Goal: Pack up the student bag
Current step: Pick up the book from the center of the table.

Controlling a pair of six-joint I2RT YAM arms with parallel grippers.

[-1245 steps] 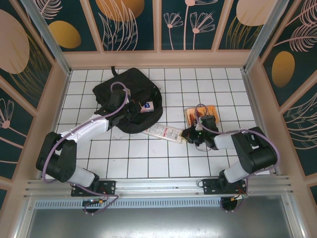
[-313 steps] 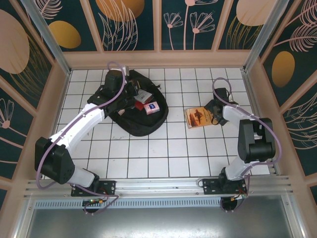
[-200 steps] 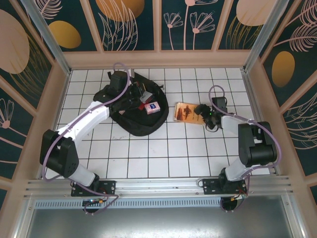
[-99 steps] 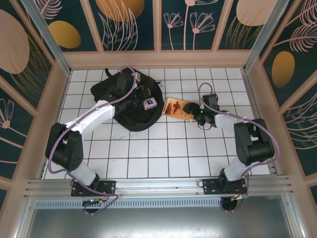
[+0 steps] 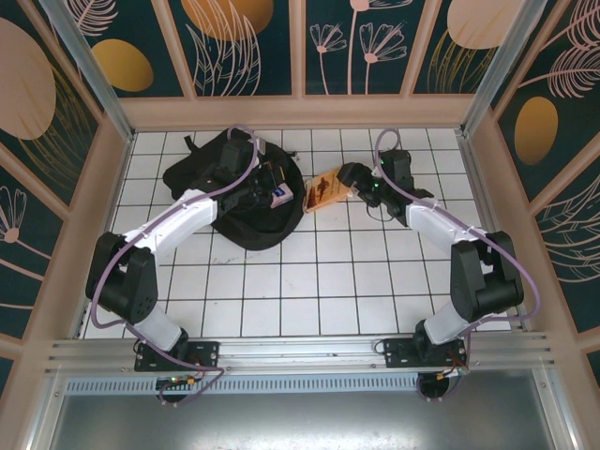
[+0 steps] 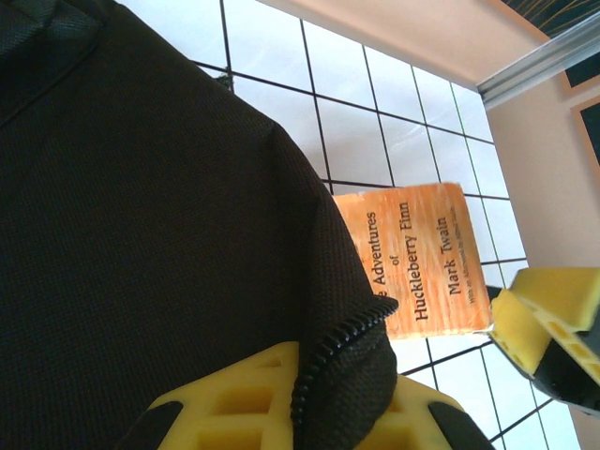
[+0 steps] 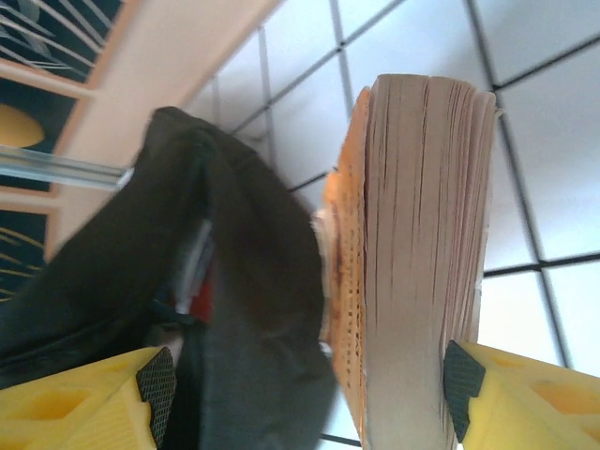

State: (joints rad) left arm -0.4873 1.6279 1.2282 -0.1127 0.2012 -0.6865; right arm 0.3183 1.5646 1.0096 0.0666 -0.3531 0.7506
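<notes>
Starting at the near edge of the white, black-gridded tile counter (image 5: 281, 309), 2 white-and-black arms bend away from their bases, the left arm (image 5: 169, 225) slanting up to the student bag and the right arm (image 5: 439, 223) arching in from the right toward a book. The left hand (image 6: 342, 403) is clamped on the student bag (image 5: 230, 211): its 2 ribbed yellow fingers (image 6: 234, 408) pinch a fold of coarse black woven fabric edged with chunky zipper teeth (image 6: 342, 342). The bag is a big, soft, rounded black heap on the far-left part of the counter, near the back wall. Its mouth gapes toward the right, with a small pale box (image 5: 279, 195) bearing a blue patch lying inside. Just beside that right rim is a thick paperback book (image 6: 417, 262) with an orange cover printed "The Adventures of Huckleberry Finn, Mark Twain". The bag's fabric overlaps its left edge in the left wrist view. From the right wrist the book shows edge-on, a block of cream, finely lined pages with the orange cover bowing off on the bag side. The right hand (image 7: 305, 380) straddles it: 1 black pad (image 7: 457, 375) sits against the book's back, while the other pad (image 7: 157, 380) stands off from the cover with blurred black fabric between. I cannot tell whether this hand is gripping the book or merely apart around it. Beyond both, a smooth beige wall (image 5: 300, 112) closes the far side, topped by dark teal panels (image 5: 352, 47) painted with orange discs and pale plant outlines.
</notes>
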